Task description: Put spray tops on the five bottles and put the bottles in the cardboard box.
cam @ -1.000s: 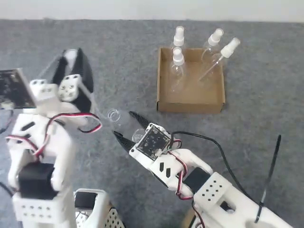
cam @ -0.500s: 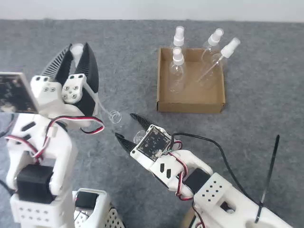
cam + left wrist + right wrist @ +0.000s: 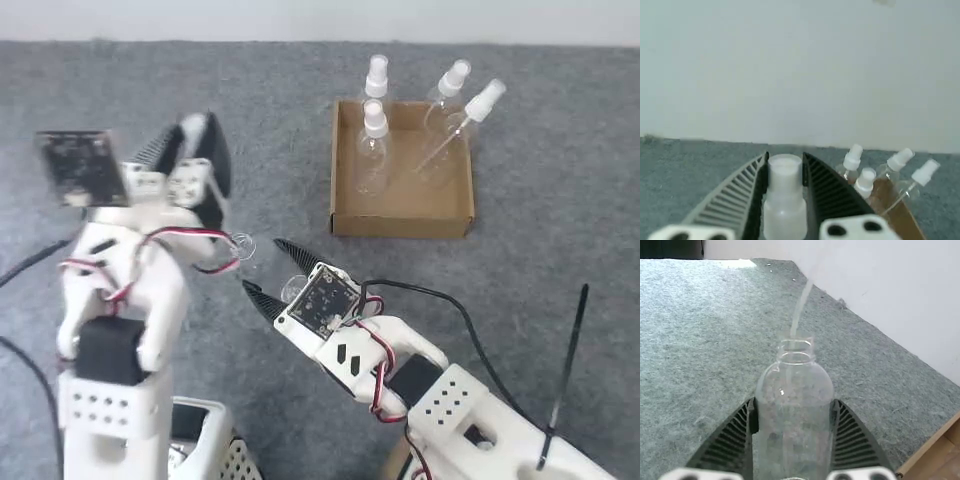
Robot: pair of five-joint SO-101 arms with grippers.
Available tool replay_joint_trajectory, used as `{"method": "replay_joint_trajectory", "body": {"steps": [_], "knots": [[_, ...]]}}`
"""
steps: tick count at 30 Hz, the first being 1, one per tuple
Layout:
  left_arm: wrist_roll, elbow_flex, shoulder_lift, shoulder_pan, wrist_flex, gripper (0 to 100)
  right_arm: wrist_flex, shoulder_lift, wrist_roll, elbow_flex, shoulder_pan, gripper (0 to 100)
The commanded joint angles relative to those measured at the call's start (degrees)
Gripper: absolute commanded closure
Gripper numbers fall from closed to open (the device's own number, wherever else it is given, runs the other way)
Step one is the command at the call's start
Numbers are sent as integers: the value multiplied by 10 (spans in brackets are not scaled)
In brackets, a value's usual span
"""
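A clear bottle (image 3: 282,278) without a top sits tilted in my right gripper (image 3: 262,265), its mouth (image 3: 240,243) toward the left arm. In the right wrist view the bottle (image 3: 794,400) stands between the two black fingers, and my right gripper (image 3: 794,410) is shut on it. A white spray top (image 3: 785,195) is clamped in my left gripper (image 3: 785,160), which hangs above and left of the bottle (image 3: 195,125). The top's thin tube (image 3: 799,310) runs down into the bottle's mouth. The cardboard box (image 3: 400,215) at the back holds several bottles with spray tops (image 3: 374,118).
Grey felt (image 3: 560,150) covers the table. A black cable and a thin black rod (image 3: 573,350) run by the right arm's base. A white perforated part (image 3: 215,450) sits at the front edge beside the left arm's base.
My left arm has swung to the right with the spray top, bringing it nearer above the bottle. The tube stays at the bottle's mouth. My right arm and the bottle have not moved.
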Motion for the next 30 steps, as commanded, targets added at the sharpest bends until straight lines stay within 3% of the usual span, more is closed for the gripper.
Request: {"method": "replay_joint_trajectory", "body": {"steps": [1,3,8,20,26,30], "knots": [[-3,26,-4,30,-10,989,-15,-22,-9,-1,8,993],[-4,43,-4,44,1,989,-22,-22,-27,4,14,993],[-5,63,-4,58,45,989,-43,-22,-160,5,56,993],[-22,62,-4,57,100,985,-45,-16,-156,7,63,993],[-37,33,-4,57,99,853,-44,-16,-156,7,64,993],[-37,-2,-4,55,100,841,-44,-16,-156,8,64,993]]}}
